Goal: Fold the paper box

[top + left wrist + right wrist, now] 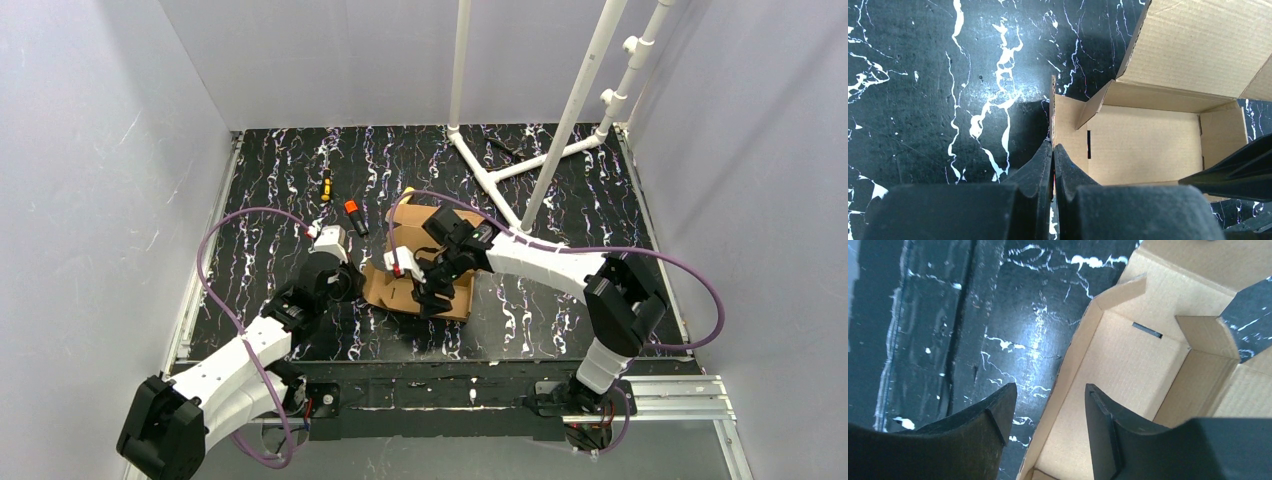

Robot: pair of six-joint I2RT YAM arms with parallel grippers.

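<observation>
Black rubber, left pincer (1053, 147): fingers pressed together on the thin upright end wall of the paper box (1143, 145). The cardboard edge shows between the pads, so I judge it clamped.
Right pincer (1049, 390): fingers spread well apart. One finger (998, 412) hangs outside over the desk and the other (1100, 410) is inside the tray. They straddle a long side wall, and neither pad visibly presses on it.
Wall in the gap: it rises slanted between the right fingers, closer to the inner one. I cannot tell if they touch.
Box from the pincers: the open tray lies to the right of the left pincer and stretches away from it. For the right pincer it lies beneath and to the inner side.
Long axis: it runs from the left pincer's end wall toward the right arm, roughly crosswise on the desk in the top view.
Box state: floor down and side walls partly raised. The corner tabs are folded inward, and a broad lid flap stands open along the far side.
Box place: middle of the desk (270, 200), between the two arms (385, 288).
Nearer arm: both are at the box. The left anchors the short end, and the right is set on the near long side.
Coming move, as I judge it: the right fingers need only close on that wall or tip it upright while the left steadies the end. If the left grip slips, the tray may slide.
</observation>
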